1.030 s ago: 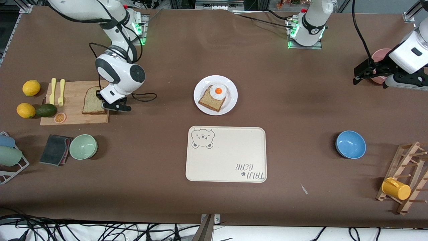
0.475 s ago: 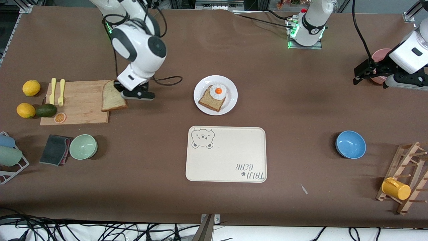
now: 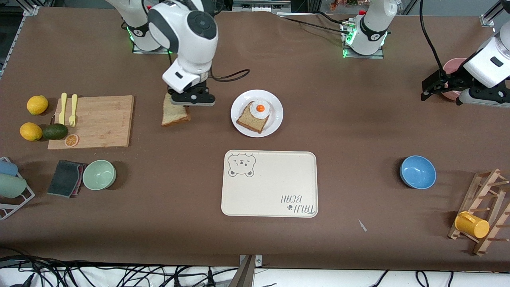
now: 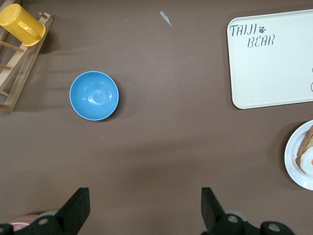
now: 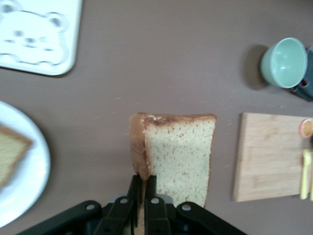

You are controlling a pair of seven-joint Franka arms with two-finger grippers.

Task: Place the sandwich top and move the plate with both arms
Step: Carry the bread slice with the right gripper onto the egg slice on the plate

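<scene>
The sandwich top [image 3: 174,113], a tan speckled bread slice with a brown crust, hangs in the air from my right gripper [image 3: 177,104], which is shut on its crust edge [image 5: 141,166]. It is over the bare table between the wooden board [image 3: 95,121] and the white plate [image 3: 275,115]. On the plate lies a second bread slice [image 3: 251,119] topped with a fried egg [image 3: 260,108]; the plate's rim also shows in the right wrist view [image 5: 34,171]. My left gripper [image 3: 434,88] waits open above the left arm's end of the table, nothing between its fingers [image 4: 77,205].
A cream bear-print tray [image 3: 269,183] lies nearer the camera than the plate. A blue bowl [image 3: 417,172], a wooden rack with a yellow cup [image 3: 471,224] and a pink dish [image 3: 454,67] sit at the left arm's end. A green bowl [image 3: 99,174], cloth, lemons and avocado are by the board, a fork and knife on it.
My right gripper has lifted the bread slice off the wooden board and carried it toward the plate. The left arm has not moved.
</scene>
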